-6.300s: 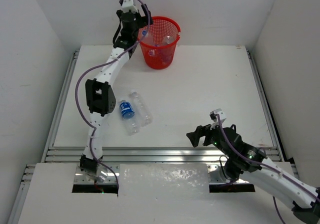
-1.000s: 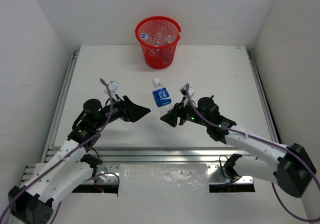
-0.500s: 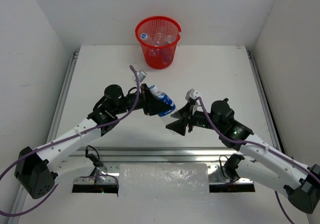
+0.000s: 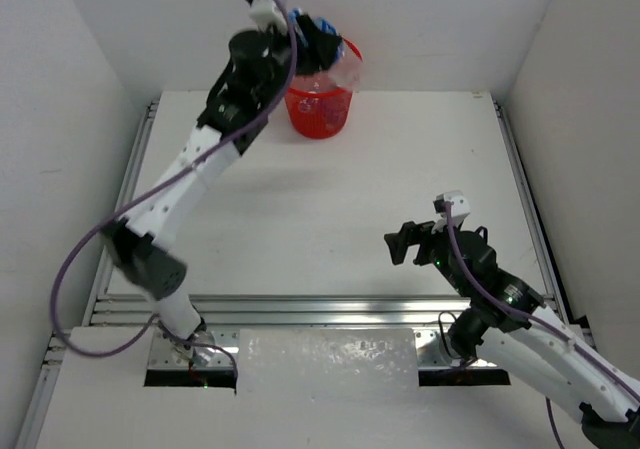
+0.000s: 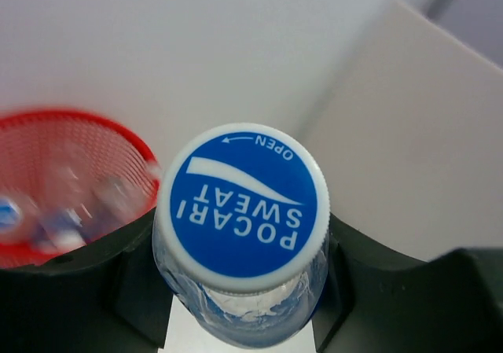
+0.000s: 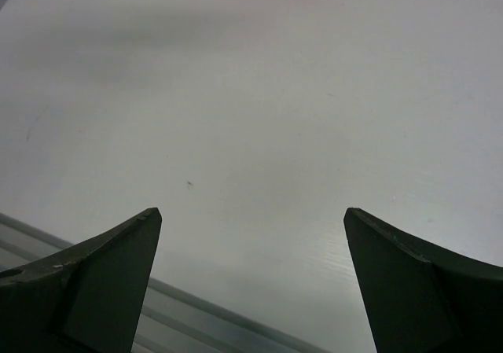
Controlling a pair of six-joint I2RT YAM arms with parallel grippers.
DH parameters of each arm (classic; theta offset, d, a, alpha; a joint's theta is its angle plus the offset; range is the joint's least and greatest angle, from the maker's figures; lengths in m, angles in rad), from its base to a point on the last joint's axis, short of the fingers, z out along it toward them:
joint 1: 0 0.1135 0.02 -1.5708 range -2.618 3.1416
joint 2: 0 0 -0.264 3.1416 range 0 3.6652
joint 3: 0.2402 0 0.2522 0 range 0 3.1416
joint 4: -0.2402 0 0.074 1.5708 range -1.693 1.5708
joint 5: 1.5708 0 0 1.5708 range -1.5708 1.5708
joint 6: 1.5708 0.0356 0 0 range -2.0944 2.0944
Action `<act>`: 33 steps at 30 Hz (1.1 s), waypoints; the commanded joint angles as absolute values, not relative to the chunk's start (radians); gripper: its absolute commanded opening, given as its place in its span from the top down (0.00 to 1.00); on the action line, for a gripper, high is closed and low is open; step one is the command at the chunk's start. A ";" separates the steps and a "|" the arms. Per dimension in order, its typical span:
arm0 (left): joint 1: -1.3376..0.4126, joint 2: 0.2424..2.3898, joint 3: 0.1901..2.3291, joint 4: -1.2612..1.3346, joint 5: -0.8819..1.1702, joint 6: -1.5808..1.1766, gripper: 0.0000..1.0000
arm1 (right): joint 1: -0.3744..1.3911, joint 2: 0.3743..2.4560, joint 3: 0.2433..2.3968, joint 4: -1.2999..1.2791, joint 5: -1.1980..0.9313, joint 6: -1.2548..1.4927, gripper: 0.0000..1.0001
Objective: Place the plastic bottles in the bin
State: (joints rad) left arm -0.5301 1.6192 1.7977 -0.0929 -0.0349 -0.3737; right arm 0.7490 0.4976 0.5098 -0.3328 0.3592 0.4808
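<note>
Aloft, gripped bottle point(image 5: 244, 207) seemingly above bin point(image 4: 318, 109)

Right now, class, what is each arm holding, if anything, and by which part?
The left gripper clamps a small clear plastic bottle just below its blue-topped cap; the right gripper is open, its jaws empty.

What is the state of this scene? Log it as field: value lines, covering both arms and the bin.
left gripper: shut on Pocari Sweat bottle, held high by the rim of the red mesh bin
Pocari Sweat bottle: clear, white cap with blue printed top facing the wrist camera
red mesh bin: far edge of the table, blurred bottles inside
right gripper: open, holding nothing, over the near table
</note>
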 commanded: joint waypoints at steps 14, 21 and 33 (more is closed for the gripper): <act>-0.299 2.481 2.523 0.408 -0.201 -0.149 0.44 | 0.753 0.364 0.365 -0.414 0.164 0.586 0.01; -0.253 2.479 2.565 0.390 -0.166 -0.176 0.00 | 0.753 0.416 0.339 -0.405 0.089 0.617 0.01; -0.250 1.876 2.154 -0.089 -0.304 -0.264 0.00 | 0.753 0.480 0.439 -0.425 0.218 0.571 0.01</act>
State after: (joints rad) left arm -0.2539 2.2158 2.2833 0.0483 -0.2474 -0.1986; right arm 0.7494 0.4938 0.3431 -0.4458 0.1452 0.5980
